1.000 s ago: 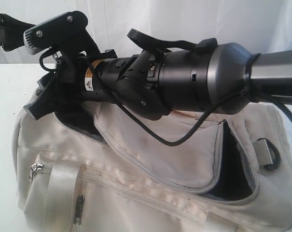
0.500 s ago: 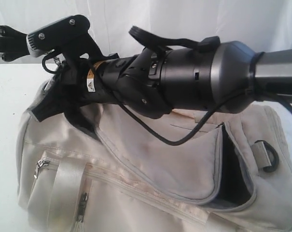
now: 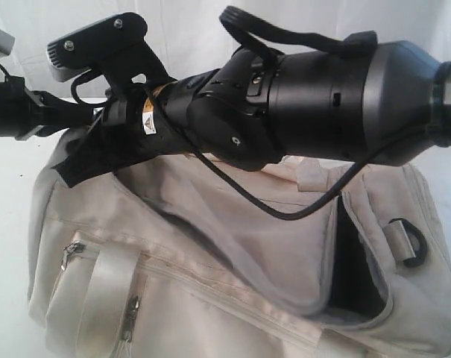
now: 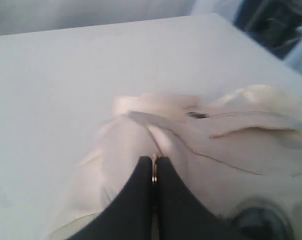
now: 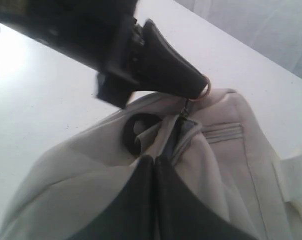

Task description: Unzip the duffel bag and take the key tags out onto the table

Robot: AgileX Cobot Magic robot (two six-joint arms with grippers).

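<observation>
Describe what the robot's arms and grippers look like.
The right arm is a thick black and dark grey cylinder, with a thin black cable looping beneath it, a small yellow-and-white triangle warning label and a grey camera bracket with two screws. The left arm is black. The left gripper and right gripper both have matte black, tapered fingers.

One duffel bag (image 3: pixel 232 283). One table (image 3: pixel 3 239). Two grippers: left gripper (image 4: pixel 154 161), right gripper (image 5: pixel 153 160). Three zipper pulls (image 3: pixel 71 254) (two on front, third at end). One webbing handle (image 3: pixel 106 287). D-rings (image 3: pixel 408 243): one clear, maybe second, blurred.
</observation>
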